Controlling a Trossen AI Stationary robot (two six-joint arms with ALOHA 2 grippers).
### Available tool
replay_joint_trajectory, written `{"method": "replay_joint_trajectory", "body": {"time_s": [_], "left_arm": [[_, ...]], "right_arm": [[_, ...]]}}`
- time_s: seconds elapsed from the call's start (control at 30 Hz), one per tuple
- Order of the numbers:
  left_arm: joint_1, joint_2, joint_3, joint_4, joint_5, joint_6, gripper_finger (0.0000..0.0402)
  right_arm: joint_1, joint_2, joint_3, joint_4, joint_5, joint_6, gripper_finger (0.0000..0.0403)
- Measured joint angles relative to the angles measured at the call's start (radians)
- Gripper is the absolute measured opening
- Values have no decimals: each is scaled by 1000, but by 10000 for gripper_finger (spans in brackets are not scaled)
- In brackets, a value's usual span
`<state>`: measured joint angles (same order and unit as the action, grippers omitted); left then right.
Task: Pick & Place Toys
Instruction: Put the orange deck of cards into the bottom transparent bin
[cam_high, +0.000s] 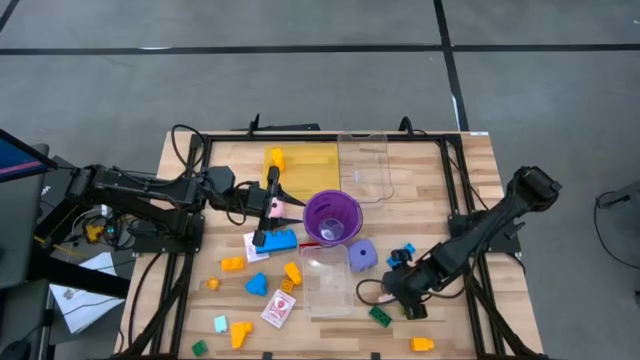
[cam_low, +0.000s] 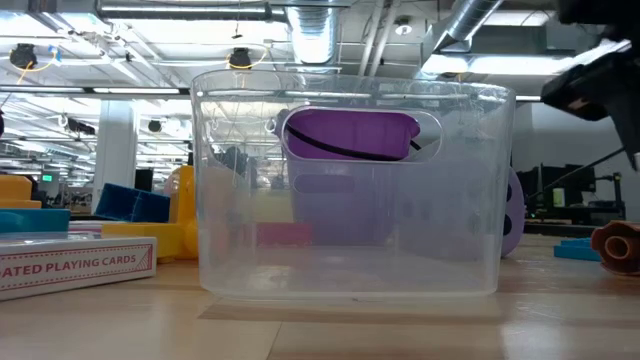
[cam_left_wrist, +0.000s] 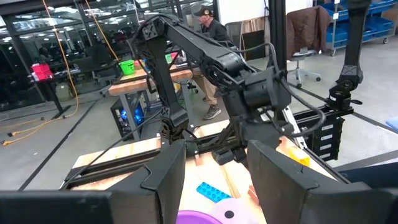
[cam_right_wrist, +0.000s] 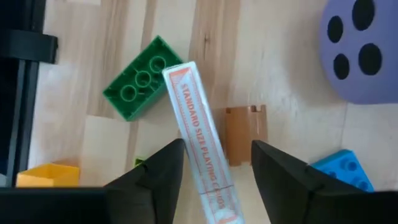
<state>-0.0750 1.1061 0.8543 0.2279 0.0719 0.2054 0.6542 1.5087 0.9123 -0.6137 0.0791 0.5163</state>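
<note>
One card pack (cam_right_wrist: 202, 155), stiff, light and probably slick in its wrap, is lying beside the green brick (cam_right_wrist: 138, 87) between the right gripper's (cam_right_wrist: 217, 180) open jaws, which are best closing across its narrow sides.

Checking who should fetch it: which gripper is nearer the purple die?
Right. The right gripper sits just beside the purple die, over a card pack. The left gripper is beyond the purple cup.
</note>
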Motion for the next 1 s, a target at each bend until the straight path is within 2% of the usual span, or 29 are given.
{"method": "replay_joint_trajectory", "body": {"time_s": [0.53,0.8,1.0], "left_arm": [[0,0,0,0,0,0,167],[0,0,0,0,0,0,167],[0,0,0,0,0,0,167]], "right_arm": [[1,4,-1,29,1,-38,175],[20,94,-1,67,-16,-53,176],[25,90,-1,65,-26,-48,169]]}}
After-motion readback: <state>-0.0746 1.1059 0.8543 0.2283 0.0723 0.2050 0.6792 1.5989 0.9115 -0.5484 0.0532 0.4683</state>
